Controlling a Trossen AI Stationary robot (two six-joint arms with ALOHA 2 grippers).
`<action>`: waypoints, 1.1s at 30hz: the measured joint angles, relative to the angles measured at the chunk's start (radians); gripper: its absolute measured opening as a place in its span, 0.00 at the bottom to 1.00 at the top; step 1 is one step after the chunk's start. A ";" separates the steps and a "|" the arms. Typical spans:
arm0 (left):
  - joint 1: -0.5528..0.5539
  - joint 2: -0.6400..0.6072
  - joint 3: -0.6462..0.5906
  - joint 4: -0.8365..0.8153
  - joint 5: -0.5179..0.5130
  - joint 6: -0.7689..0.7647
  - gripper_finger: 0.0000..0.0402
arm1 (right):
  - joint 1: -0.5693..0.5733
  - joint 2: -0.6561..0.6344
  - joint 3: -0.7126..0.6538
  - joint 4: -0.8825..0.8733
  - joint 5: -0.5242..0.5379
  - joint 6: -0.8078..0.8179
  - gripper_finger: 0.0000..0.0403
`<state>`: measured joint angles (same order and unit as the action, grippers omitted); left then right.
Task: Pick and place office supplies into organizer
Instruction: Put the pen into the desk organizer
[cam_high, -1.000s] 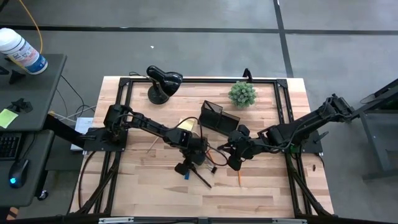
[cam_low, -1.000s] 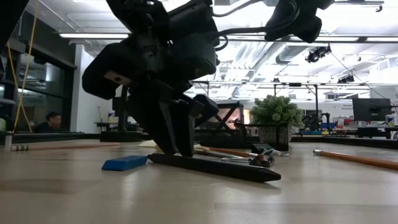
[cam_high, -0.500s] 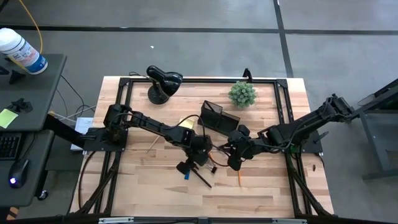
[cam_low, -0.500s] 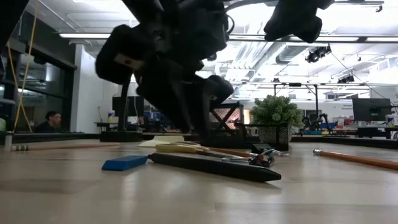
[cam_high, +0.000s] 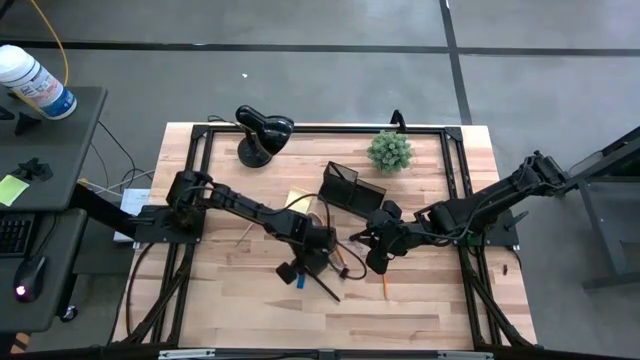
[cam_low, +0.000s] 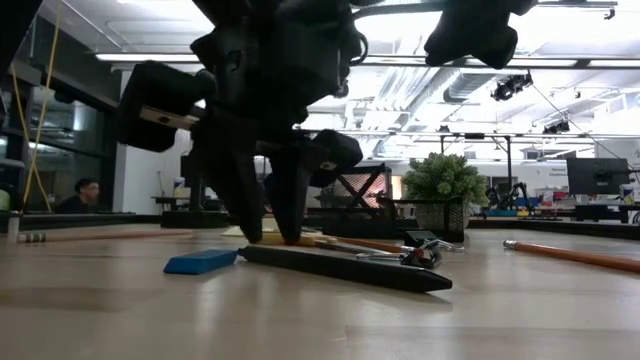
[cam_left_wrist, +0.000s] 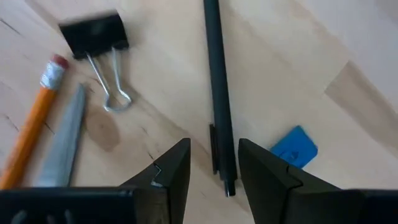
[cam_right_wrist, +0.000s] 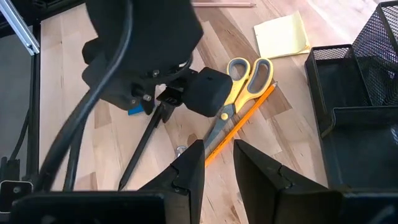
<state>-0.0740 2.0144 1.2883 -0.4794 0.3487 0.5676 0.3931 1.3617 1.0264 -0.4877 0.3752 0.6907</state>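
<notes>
Two grippers work over the middle of the table. Left gripper (cam_low: 265, 215) stands nearest in the low view, fingers spread and pointing down, straddling a black pen (cam_low: 340, 268) without gripping it; the left wrist view shows the pen (cam_left_wrist: 216, 87) running up between the two fingers. Blue block (cam_low: 200, 262) lies just right of the pen, lower right of the frame. Binder clip (cam_left_wrist: 96, 37) and a pencil (cam_left_wrist: 31, 127) lie beside it, upper left of the wrist frame. Right gripper (cam_high: 372, 258) hovers right of centre, jaws apart and empty. Scissors (cam_right_wrist: 239, 93) and sticky pad (cam_right_wrist: 281, 34) lie beyond it. Mesh organizer (cam_high: 350, 188) sits farther back, upper centre, near the plant (cam_high: 389, 150) and lamp (cam_high: 260, 132).
</notes>
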 joint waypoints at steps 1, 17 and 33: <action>-0.004 0.000 0.000 0.001 -0.008 -0.002 0.31 | 0.000 0.000 0.000 0.000 0.000 0.000 0.21; -0.004 0.031 0.001 0.012 -0.031 -0.030 0.31 | 0.000 0.000 0.000 0.000 -0.003 -0.019 0.21; -0.004 0.031 0.002 0.018 -0.040 -0.049 0.03 | -0.001 0.000 0.000 0.000 0.012 -0.019 0.21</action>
<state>-0.0784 2.0457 1.2907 -0.4619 0.3083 0.5190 0.3923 1.3617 1.0264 -0.4881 0.3875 0.6716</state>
